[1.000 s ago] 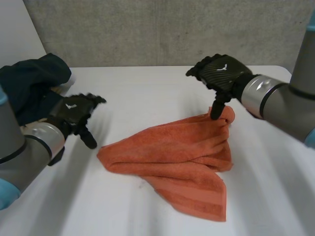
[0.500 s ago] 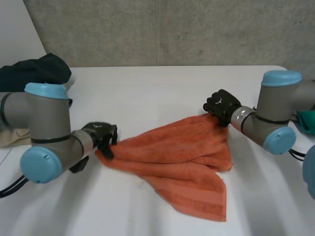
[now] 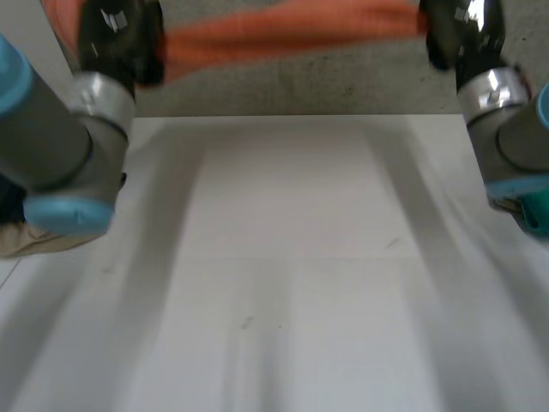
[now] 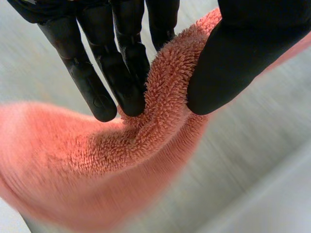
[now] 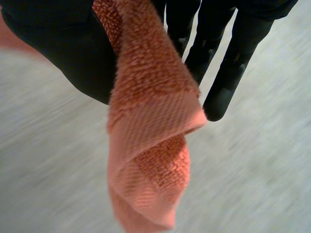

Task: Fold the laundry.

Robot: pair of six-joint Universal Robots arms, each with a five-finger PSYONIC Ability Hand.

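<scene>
The white table [image 3: 283, 283] bears what looks like beige cloth [image 3: 34, 242] at left — something teal [image 3: 539, 221] at right.

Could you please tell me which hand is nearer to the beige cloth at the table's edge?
Left. The left hand is raised on the side of the beige cloth, pinching one end of the towel; the right hand holds the other end, across the table.
</scene>
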